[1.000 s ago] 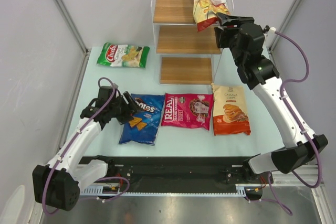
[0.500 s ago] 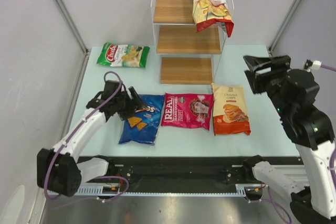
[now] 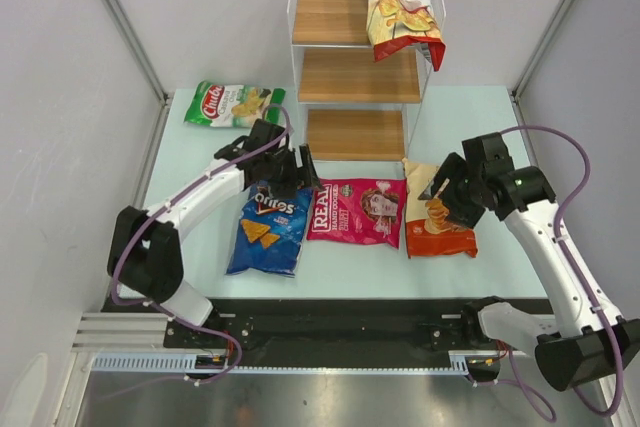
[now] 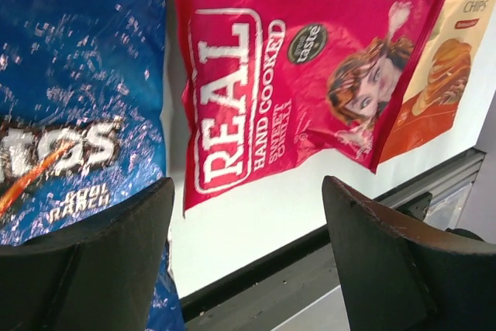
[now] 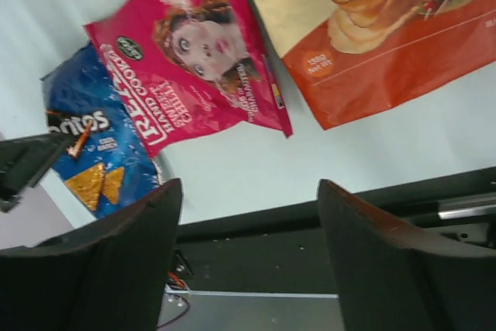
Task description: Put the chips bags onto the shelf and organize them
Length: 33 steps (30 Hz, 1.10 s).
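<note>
Shelving in progress: the glossy red Chuba bag (image 3: 400, 12) stands on the white-wire, wooden-board shelf (image 3: 355, 75), upper centre. Your left pincer (image 3: 295, 177), spread and empty, hovers beside the pink Real bag (image 3: 355, 212). Your right pincer (image 3: 445, 195), likewise spread and empty, hovers over the orange-and-cream bag (image 3: 440, 222). The next move calls for descending and pinching an edge.

The left arm is stretched forward and bent inward, its left gripper (image 3: 292, 172) held just before the front left corner of the shelf (image 3: 345, 77), jaws spread, nothing gripped. The right gripper (image 3: 445, 195) is held low beside the shelf's front right corner, jaws likewise parted and empty.
</note>
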### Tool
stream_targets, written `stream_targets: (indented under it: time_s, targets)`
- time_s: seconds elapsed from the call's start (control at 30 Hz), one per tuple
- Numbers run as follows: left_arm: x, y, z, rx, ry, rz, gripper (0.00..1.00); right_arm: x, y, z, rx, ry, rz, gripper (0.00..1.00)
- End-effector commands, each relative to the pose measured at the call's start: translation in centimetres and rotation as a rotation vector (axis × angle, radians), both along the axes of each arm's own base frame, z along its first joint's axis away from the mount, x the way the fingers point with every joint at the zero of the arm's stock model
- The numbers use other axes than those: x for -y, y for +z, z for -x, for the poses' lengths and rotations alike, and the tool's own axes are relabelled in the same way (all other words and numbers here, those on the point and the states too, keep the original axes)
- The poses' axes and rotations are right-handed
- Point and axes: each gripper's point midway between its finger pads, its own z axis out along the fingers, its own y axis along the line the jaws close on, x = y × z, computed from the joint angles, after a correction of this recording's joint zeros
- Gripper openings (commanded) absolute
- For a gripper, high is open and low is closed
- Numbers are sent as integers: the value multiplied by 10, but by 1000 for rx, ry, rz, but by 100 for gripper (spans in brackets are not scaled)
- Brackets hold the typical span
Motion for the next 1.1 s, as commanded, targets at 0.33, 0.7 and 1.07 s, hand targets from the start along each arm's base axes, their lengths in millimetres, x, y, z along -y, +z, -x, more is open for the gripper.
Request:
stream_targets:
  time_s: [0.33, 0.7, 1.07]
  targets:
    - [143, 81, 3, 122, -392, 250, 81, 81, -75, -12, -99, -194, -67, 84]
    - [224, 54, 33, 59, -534, 311, 81, 76, -132, -2, -209, -207, -134, 83]
    - [259, 15, 37, 173, -562, 232, 81, 61, -170, 30, -301, -244, -208, 83]
